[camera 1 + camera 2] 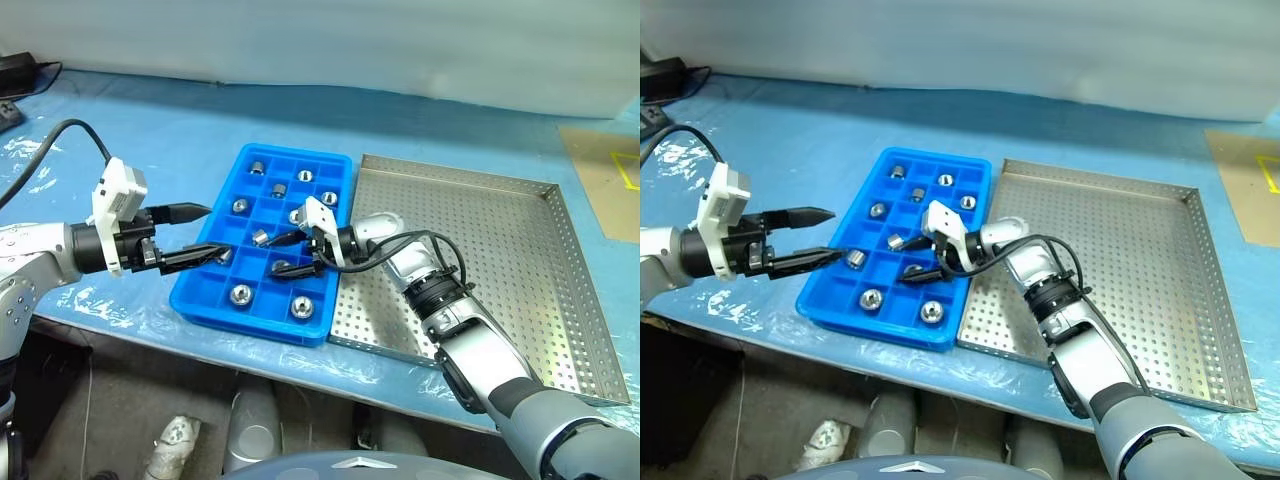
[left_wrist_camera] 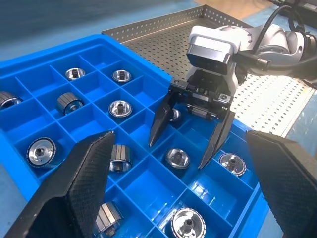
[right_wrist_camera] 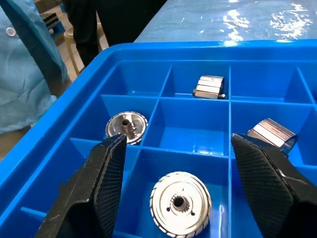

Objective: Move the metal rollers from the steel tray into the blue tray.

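Over the blue tray [image 1: 215,292], both end effectors, right [image 2: 190,141] and left [image 1: 205,232], spread wide, empty.

Rollers [image 1: 871,298] lie in the blue tray [image 1: 830,307]; the steel tray [image 1: 1140,290] holds none.

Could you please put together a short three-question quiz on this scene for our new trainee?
1. True or false: metal rollers still lie on the steel tray.
2. Over which tray is the right gripper poised: A, steel; B, the blue tray?
3. How do the left gripper fingers stand?

Key: 1, false, its visible floor is bare. 2, B, open above a compartment holding a roller. 3, spread wide, holding nothing.
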Controlling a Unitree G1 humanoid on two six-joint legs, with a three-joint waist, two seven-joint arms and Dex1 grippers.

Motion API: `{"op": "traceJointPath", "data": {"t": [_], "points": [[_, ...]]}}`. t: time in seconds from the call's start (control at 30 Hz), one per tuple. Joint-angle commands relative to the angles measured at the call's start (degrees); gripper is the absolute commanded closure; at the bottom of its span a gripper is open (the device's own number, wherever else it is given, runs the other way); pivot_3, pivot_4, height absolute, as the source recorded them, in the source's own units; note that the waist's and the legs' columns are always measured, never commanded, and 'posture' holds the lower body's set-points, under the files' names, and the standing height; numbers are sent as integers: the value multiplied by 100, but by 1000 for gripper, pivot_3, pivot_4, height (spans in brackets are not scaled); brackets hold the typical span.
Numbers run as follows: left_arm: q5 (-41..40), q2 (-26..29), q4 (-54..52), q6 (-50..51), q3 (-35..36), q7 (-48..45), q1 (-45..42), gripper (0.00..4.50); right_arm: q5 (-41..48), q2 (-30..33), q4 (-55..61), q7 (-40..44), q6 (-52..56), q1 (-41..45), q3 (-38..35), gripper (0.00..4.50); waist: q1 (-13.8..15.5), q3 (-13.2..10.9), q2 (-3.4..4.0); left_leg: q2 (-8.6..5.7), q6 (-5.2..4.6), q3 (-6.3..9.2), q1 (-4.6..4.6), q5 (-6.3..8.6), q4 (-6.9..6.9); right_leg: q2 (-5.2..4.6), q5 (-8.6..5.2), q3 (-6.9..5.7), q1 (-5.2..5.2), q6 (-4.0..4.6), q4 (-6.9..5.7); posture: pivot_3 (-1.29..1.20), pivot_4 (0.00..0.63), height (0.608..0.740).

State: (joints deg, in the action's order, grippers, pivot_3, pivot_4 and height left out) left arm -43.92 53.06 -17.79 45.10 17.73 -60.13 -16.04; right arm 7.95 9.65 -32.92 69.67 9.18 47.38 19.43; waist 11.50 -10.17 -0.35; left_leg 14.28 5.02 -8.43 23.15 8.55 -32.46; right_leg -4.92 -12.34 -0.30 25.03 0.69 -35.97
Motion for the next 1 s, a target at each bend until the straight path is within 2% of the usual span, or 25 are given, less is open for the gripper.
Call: {"op": "traceJointPath", "data": {"t": [0.03, 0.13, 0.33, 0.53, 0.73, 0.87, 1.0], "points": [[44, -17, 207, -208, -165, -74, -458, 26, 59, 179, 216, -135, -76, 159, -337, 1175, -2, 0, 0, 0, 0, 0, 0, 0, -5, 0, 0, 1, -1, 0, -2, 224, 150, 740], [214, -167, 653, -381, -492, -131, -1011, 26, 178, 424, 521, -235, 28, 215, -596, 1175, -15, -1, 1, 0, 4, 0, 5, -3, -22, -4, 0, 1, 2, 0, -22, 174, 150, 740], [949, -694, 2104, -1214, -1386, -691, -2314, 26, 369, 1563, 1536, -139, 502, -18, -1152, 1175, -163, 0, -1, -5, 13, -1, -1, -8, -55, -7, 0, 18, 3, -3, -68, 28, 150, 740], [1766, -1718, 4070, -2179, -2009, -987, -3529, 26, 540, 2677, 2542, -344, 1047, -786, -1793, 1175, -338, 1, -3, -25, 16, -2, -5, -12, -57, -8, 3, 28, 0, -7, -68, -91, 150, 740], [2264, -2518, 5326, -2836, -2261, -1296, -3862, 26, 770, 2959, 3512, -997, 1615, -1770, -2387, 1175, -656, 2, -5, -29, -4, -4, -8, -6, -58, -5, 5, 38, 2, -11, -65, -187, 150, 740], [2431, -2680, 5587, -2997, -2275, -1481, -3823, 26, 931, 2998, 4125, -1285, 1948, -2233, -2535, 1175, -804, 2, -5, -28, -18, -5, -12, 0, -55, 5, 5, 42, 7, -11, -63, -219, 150, 740], [2497, -2746, 5705, -3065, -2212, -1556, -3852, 26, 1044, 3075, 4308, -1443, 2126, -2287, -2606, 1175, -866, 2, -5, -30, -21, -9, -20, 1, -56, 2, 4, 43, 2, -10, -59, -225, 150, 740]]}}
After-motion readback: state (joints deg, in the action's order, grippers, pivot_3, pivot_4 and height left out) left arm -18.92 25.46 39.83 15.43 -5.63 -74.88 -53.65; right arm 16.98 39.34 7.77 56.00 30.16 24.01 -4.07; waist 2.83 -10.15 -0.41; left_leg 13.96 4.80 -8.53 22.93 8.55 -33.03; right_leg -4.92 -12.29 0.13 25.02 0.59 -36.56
